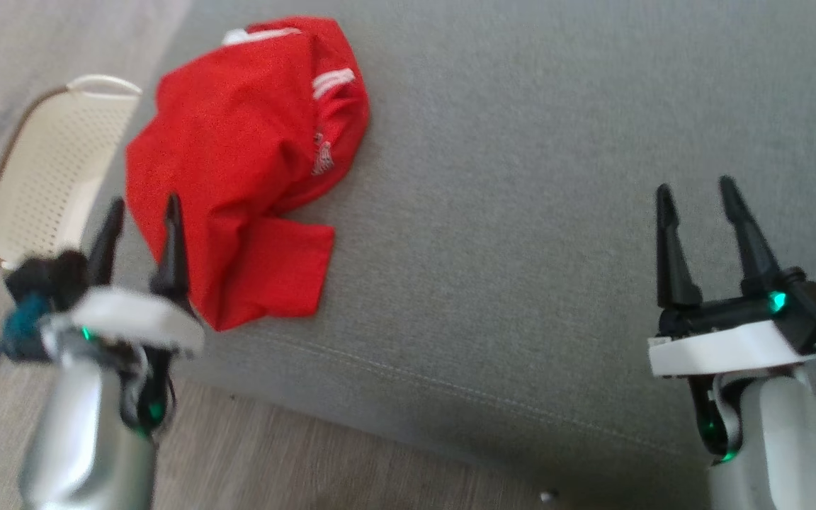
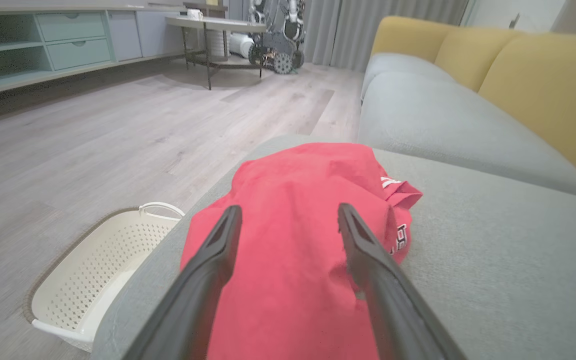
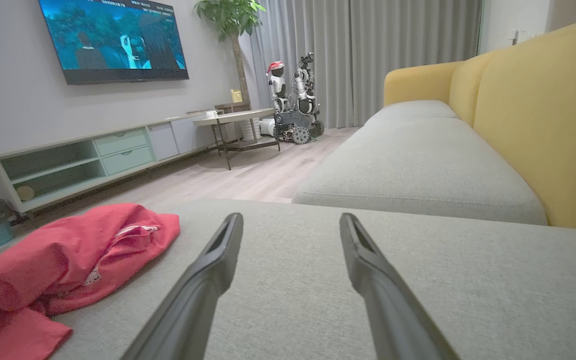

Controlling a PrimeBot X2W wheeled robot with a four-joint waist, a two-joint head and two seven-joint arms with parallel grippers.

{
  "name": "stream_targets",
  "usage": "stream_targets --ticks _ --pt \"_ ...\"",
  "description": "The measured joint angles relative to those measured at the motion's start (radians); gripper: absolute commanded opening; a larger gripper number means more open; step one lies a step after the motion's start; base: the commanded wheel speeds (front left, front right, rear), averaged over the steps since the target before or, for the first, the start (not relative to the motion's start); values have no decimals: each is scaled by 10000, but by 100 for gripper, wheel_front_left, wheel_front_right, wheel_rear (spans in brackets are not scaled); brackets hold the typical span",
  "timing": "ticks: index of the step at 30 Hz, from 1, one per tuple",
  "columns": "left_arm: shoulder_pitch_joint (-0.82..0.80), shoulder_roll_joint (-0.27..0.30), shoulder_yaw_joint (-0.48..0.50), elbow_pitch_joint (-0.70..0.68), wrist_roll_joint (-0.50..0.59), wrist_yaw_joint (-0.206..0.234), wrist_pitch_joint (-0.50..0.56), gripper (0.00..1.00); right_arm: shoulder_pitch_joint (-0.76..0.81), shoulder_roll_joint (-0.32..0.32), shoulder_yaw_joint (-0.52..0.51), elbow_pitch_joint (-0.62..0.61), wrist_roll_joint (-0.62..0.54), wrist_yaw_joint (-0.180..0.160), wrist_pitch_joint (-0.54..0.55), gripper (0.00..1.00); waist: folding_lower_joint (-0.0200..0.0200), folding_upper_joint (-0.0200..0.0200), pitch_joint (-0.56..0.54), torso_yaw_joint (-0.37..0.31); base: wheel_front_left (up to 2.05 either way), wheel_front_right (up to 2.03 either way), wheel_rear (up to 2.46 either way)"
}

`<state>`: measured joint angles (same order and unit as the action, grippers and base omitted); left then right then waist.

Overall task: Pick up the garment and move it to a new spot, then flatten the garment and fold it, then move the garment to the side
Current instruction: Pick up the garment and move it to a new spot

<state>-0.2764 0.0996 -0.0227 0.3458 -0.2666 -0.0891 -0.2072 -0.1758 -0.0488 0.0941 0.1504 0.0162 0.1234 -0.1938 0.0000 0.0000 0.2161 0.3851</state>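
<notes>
Head view: the crumpled red garment [image 1: 238, 163] lies on the grey sofa seat [image 1: 521, 212] at 10 o'clock, its white print too blurred to read. The left gripper [image 1: 146, 202] hovers at its 7 o'clock edge, spread wide and empty. The right gripper [image 1: 694, 184], at 4 o'clock, is likewise wide and empty.

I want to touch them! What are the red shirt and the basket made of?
Shirt: probably soft matte cloth, since it lies crumpled in folds. Basket: likely stiff cream plastic, smooth, with even rows of small holes and a moulded handle.
</notes>
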Motion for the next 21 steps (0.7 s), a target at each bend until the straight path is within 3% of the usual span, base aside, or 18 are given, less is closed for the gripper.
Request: stream_targets --ticks 8,21 --pt "-2533 545 -272 1964 -332 -217 1563 100 -149 -6 -100 -667 -382 0 311 100 0 0 953 -547 0 0 0" --pt "-4715 1306 -608 4895 -163 -286 2341 100 -324 -8 157 -932 -393 0 330 100 1 0 1684 -1336 0 0 0"
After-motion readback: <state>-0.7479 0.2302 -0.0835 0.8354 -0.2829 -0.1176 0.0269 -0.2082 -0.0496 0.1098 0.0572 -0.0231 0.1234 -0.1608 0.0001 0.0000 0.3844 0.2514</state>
